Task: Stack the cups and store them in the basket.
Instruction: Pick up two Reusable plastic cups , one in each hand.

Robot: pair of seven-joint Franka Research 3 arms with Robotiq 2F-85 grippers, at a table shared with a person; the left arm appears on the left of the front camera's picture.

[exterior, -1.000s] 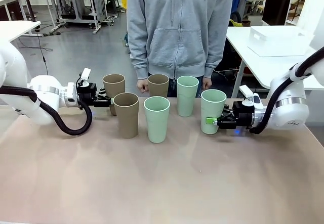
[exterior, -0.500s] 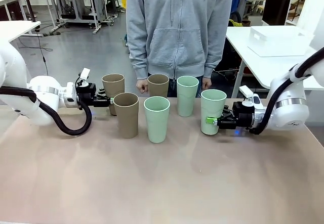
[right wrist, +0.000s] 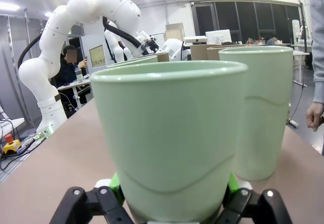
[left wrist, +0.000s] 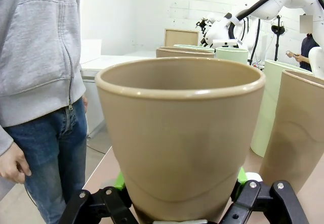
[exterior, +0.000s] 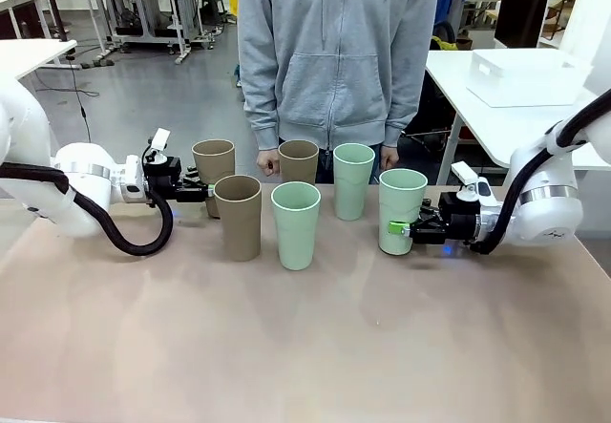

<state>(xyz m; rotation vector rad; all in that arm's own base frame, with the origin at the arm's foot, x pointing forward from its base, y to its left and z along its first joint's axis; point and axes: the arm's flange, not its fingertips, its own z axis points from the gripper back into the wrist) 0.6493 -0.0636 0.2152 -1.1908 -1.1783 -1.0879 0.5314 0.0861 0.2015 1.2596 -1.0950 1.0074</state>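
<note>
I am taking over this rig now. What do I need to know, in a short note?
Left gripper: shut on the back-left brown cup.
Right gripper: shut on the rightmost green cup.
Both seem to stand on the table.
Four other cups stand free.
White bin, maybe the basket, on the side table at right.
Done: nothing stacked.
Left: stack all six, store them.

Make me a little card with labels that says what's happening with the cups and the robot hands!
Table: six tall matte tumblers, upright, none stacked
Left gripper: shut on leftmost tan-brown tumbler
Right gripper: shut on rightmost mint green tumbler
Free tumblers: two tan-brown, two mint green
Person: grey hoodie, standing at far side
</note>
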